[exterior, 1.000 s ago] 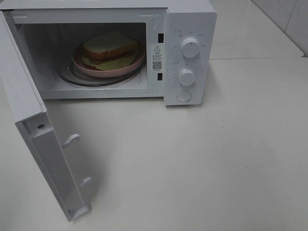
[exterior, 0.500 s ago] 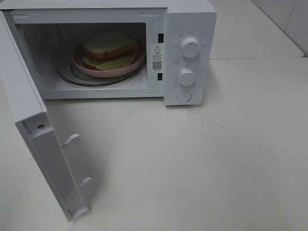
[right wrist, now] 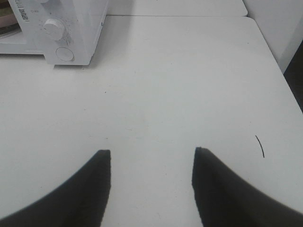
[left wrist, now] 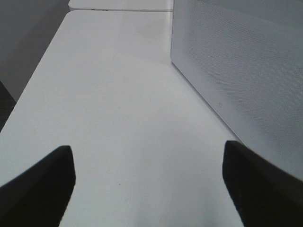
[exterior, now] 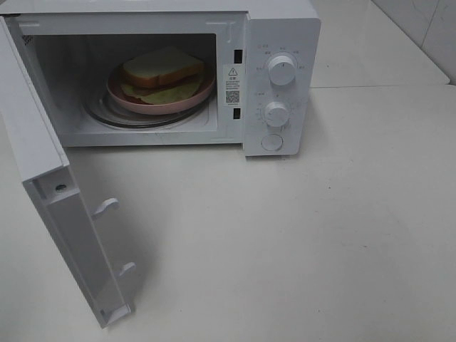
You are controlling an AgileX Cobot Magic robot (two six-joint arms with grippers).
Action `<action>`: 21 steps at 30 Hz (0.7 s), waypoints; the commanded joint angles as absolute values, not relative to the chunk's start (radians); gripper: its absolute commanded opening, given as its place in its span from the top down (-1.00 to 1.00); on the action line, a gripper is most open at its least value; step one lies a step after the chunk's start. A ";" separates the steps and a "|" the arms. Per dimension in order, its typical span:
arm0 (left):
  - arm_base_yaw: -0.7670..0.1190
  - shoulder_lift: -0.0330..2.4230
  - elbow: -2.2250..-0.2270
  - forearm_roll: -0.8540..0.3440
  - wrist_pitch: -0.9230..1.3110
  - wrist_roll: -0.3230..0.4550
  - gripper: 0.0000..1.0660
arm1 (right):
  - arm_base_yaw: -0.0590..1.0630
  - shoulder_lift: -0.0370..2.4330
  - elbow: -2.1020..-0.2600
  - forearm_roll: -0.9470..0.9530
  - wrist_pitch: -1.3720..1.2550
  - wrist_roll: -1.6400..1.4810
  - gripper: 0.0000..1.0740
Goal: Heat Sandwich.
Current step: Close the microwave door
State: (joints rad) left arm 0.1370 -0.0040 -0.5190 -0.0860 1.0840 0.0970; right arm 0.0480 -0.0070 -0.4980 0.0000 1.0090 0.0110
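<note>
We see the sandwich (exterior: 162, 71) on its pink plate (exterior: 160, 108) inside the microwave (exterior: 285, 28), door (exterior: 43, 178) swung open, while the left gripper (left wrist: 147, 147) sits over the table (exterior: 320, 235) with jaws spread wide and empty, and the right gripper (right wrist: 150, 151) has jaws parted less, also empty.

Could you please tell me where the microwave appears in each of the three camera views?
Exterior high: the microwave fills the upper left, door open.
Left wrist: only a white perforated panel, probably its open door, beside the open left gripper.
Right wrist: just its control end, far across the table from the right gripper.
Shared landmark: the round button below the lower knob, in exterior and right wrist.
</note>
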 commanded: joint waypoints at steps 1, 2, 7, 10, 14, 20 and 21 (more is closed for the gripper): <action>0.132 -0.020 -0.516 -0.084 1.068 0.090 -0.51 | 0.043 -0.031 -0.499 0.000 0.997 0.000 0.03; 0.132 -0.020 -0.516 -0.084 1.068 0.090 -0.51 | 0.043 -0.031 -0.499 0.000 0.997 0.000 0.03; 0.132 -0.020 -0.516 -0.084 1.068 0.090 -0.51 | 0.043 -0.031 -0.499 0.000 0.997 0.000 0.03; 0.132 -0.014 -0.516 -0.080 1.068 0.089 -0.51 | 0.043 -0.031 -0.499 0.000 0.997 0.000 0.03; 0.132 0.003 -0.526 -0.077 1.056 0.089 -0.51 | 0.043 -0.031 -0.499 0.000 0.997 0.000 0.03; 0.132 0.054 -0.540 -0.043 0.926 0.089 -0.51 | 0.043 -0.031 -0.499 0.000 0.997 0.000 0.03; 0.132 0.065 -0.535 -0.044 0.889 0.089 -0.51 | 0.043 -0.031 -0.499 0.000 0.997 0.000 0.03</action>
